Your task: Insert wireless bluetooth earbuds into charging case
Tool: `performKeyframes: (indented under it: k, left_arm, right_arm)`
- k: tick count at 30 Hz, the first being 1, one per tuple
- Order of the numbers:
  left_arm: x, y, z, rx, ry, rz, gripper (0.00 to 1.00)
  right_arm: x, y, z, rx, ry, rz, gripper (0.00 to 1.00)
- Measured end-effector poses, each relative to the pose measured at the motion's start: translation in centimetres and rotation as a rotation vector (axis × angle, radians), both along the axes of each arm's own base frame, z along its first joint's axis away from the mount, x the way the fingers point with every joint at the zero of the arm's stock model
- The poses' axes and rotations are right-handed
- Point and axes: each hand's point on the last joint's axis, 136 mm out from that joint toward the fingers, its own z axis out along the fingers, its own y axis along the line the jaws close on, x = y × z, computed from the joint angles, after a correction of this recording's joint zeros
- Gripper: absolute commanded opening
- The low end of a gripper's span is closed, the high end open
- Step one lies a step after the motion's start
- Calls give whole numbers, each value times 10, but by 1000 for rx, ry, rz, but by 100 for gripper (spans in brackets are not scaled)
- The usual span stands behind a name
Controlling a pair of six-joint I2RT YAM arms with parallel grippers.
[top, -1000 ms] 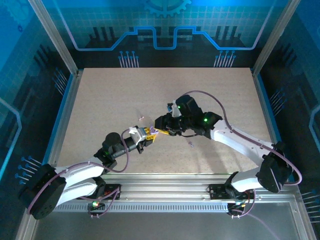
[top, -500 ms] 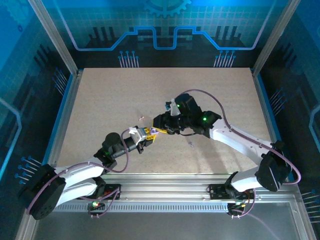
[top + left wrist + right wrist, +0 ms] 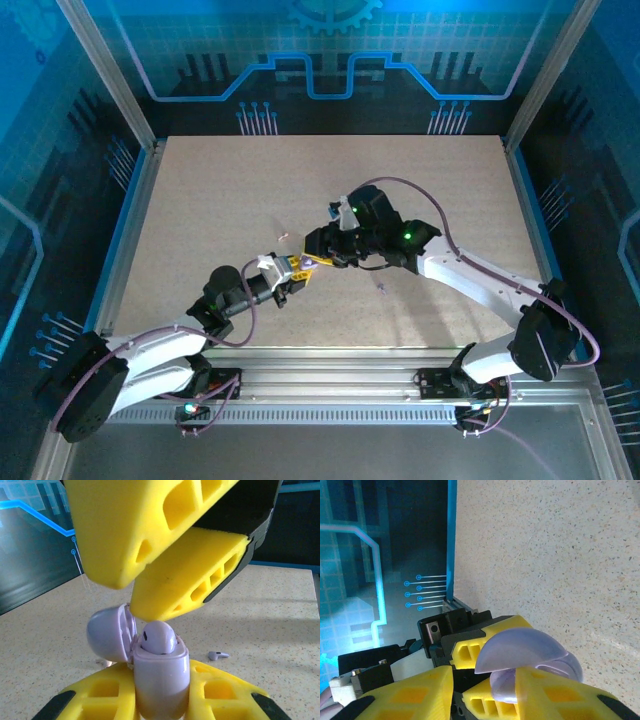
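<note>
Fingers (image 3: pixel 105 695) of the left gripper (image 3: pixel 296 267) are clenched on the lower body of the charging case (image 3: pixel 161 680), which is held up above the table (image 3: pixel 200 190) near its middle. It is judged that the case is gripped low so that its mouth and hinge are left free. In the left wrist view, the lid (image 3: pixel 111 632) is seen swung fully open at the left of the case, out of the way of anything that comes from above. A greyish-lilac earbud (image 3: pixel 158 637) is seen in the mouth of the case. Its rounded top stands a little over the rim, so it seems not to be fully pressed home. Directly above it the right gripper (image 3: pixel 326 250) is placed, and the tip of its lower finger (image 3: pixel 190 575) lies just beside the lid edge and the earbud. The jaws stand partly apart, but whether the earbud is pinched between them or let go cannot be told. This position is probably chosen so that the piece can be guided or pushed down while the case is steadied from below. Further to the right, a loose earbud (image 3: pixel 218 655) is lying on the table, well apart from the case, and it is presumably left there for a later turn.
</note>
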Motion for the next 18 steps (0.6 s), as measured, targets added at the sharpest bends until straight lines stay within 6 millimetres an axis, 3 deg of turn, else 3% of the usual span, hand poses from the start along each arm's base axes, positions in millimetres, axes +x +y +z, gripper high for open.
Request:
performKeyframes:
  k: [18]
  left_arm:
    - [-2,-1,0,11,-12,-7,7]
  right_arm:
    - [-11,-22,4,-102,-62,36,38]
